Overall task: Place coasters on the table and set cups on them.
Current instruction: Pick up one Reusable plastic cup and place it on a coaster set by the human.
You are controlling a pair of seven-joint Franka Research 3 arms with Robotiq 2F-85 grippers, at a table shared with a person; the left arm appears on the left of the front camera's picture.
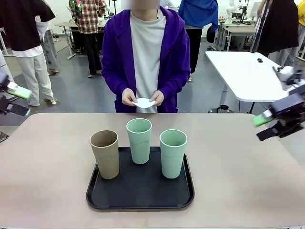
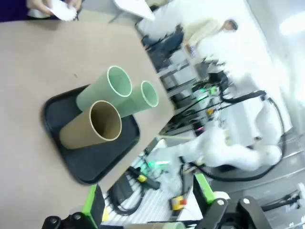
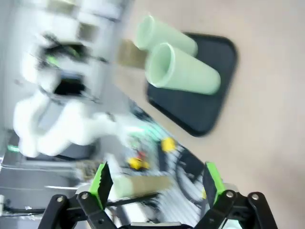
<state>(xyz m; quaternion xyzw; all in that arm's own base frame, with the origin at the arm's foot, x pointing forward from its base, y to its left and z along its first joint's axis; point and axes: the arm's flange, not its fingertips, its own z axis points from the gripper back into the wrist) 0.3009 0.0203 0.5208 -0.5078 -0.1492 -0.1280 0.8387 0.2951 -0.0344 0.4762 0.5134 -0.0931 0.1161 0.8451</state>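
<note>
Three cups stand upright on a black tray point(image 1: 140, 198) mid-table: a tan one point(image 1: 105, 153) at the left, a mint one point(image 1: 139, 140) behind the middle and another mint one point(image 1: 173, 152) at the right. Across the table point(image 1: 47, 167), a person holds white coasters point(image 1: 144, 102) in both hands at waist height. My left gripper point(image 1: 16, 100) hangs open past the table's left edge, and my right gripper point(image 1: 263, 127) hangs open above its right end, both empty. The left wrist view shows the tan cup point(image 2: 90, 126), the tray point(image 2: 95, 164) and the coasters point(image 2: 62, 9) beyond the open left gripper point(image 2: 148, 200). A mint cup point(image 3: 183, 71) lies beyond the open right gripper point(image 3: 157, 183).
A white table point(image 1: 248, 74) stands behind at the right, off the beige table. Other people stand far back in the room. Bare tabletop lies on both sides of the tray and between it and the person.
</note>
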